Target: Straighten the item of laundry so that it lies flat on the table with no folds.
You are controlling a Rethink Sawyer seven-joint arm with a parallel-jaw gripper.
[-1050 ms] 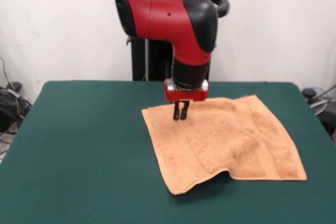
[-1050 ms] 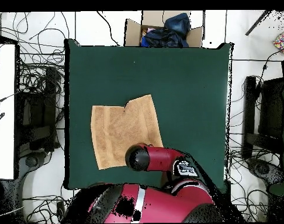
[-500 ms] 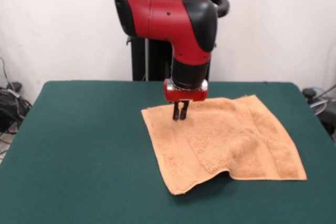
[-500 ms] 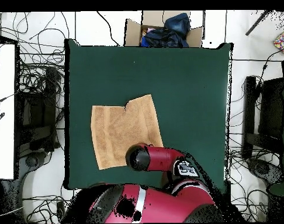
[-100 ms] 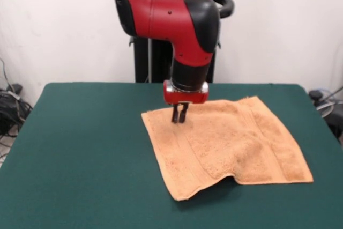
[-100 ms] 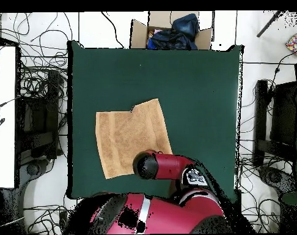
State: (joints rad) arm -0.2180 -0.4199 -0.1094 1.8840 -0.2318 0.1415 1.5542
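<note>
Laundry here means a peach terry towel [image 5: 228, 143], spread over the middle and one half of the green table [image 5: 80, 148], mostly flat but with one edge still buckled: in the front view the near edge humps up around its midpoint, casting a shadow underneath, and the overhead view shows a small notch in the matching edge [image 6: 134, 109]. The gripper [image 5: 178, 115] stands upright at the far corner of the towel, close to the cloth's edge, its fingers drawn nearly together with their tips down at the fabric. They appear to pinch a bit of terry there, though I cannot tell for certain that cloth sits between them.

For this step, my judgement is that the pull should run outward along the table, away from the humped edge, staying low so the cloth slides rather than lifts. A slow drag keeps the pinch from slipping off thick pile. The hump lies at the opposite side, so tension from this corner may only partly flatten it; regrasping nearer the buckle seems likely.
</note>
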